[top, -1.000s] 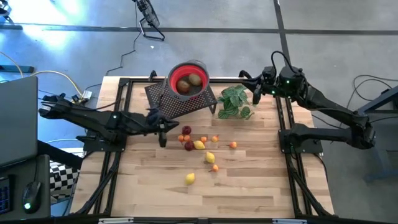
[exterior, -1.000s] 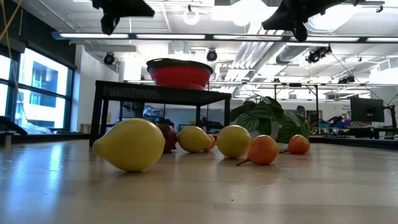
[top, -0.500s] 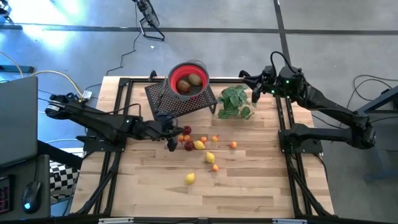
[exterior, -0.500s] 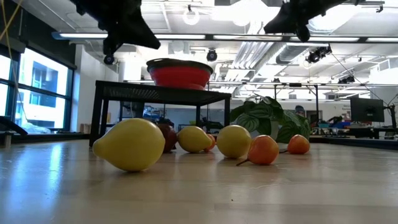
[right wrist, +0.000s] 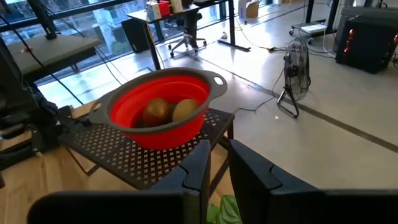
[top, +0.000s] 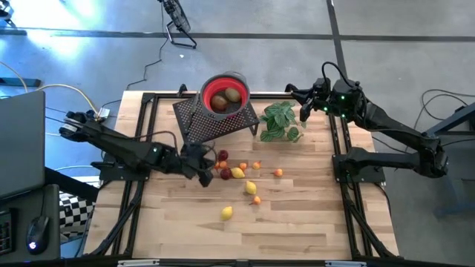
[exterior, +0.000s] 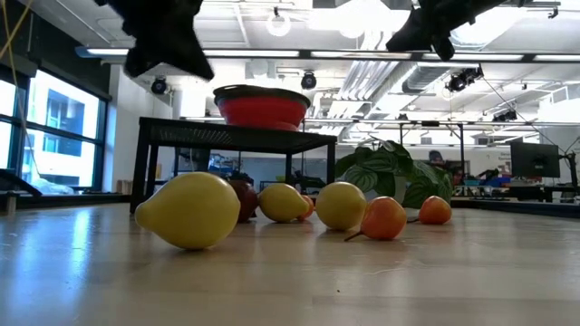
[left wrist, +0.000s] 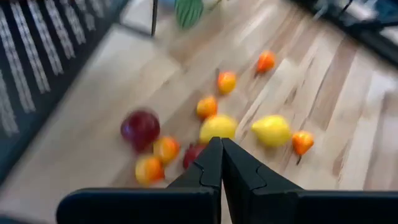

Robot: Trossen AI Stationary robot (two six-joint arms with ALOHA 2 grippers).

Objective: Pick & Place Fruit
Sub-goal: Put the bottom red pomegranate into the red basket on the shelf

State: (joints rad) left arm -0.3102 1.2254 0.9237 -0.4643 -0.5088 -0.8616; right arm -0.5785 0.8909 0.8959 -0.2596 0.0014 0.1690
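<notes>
A wooden table stands in a large workshop with a grey floor. At its far middle a black perforated stand carries a red bowl with two brownish fruits in it; just right of the stand sits a green plant. The left arm reaches in from the left edge, its gripper well above the left end of the loose fruit, fingers pressed together and holding nothing. The right arm waits at the far right, its gripper raised beside the plant, fingers a narrow gap apart and empty. The loose fruit lies mid-table, near of the stand: three lemons, two dark red pieces and several small orange balls, mostly clustered, one lemon apart toward the near edge.
</notes>
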